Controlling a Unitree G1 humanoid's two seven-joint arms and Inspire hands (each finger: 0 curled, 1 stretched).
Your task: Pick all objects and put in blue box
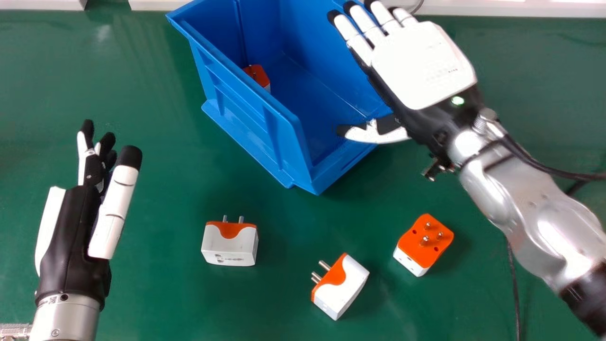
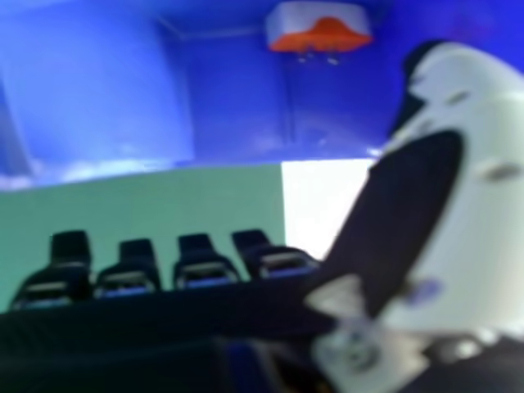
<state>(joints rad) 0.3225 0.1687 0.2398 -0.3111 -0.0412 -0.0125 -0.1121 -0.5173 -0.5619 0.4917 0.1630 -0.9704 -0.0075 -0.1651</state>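
In the head view the blue box point(image 1: 246, 121) holds one orange and white adapter point(image 1: 258, 75) by its left wall; the right hand view also has that adapter point(image 2: 319, 29) inside the box point(image 2: 237, 98). My right hand point(image 1: 421, 61) is over the box's right side with straight fingers and nothing held; in its own view the hand point(image 2: 205, 266) has its thumb spread. Three more adapters lie on the table: one point(image 1: 229, 244) left of centre, a tilted one point(image 1: 340, 286) nearer, and one point(image 1: 423, 244) with pins up at the right. My left hand point(image 1: 85, 208) stays open at the left.
The green table point(image 1: 156, 293) surrounds the box. A dark cable point(image 1: 515, 289) runs down beside the right forearm, and a white edge point(image 1: 521, 8) borders the table at the back.
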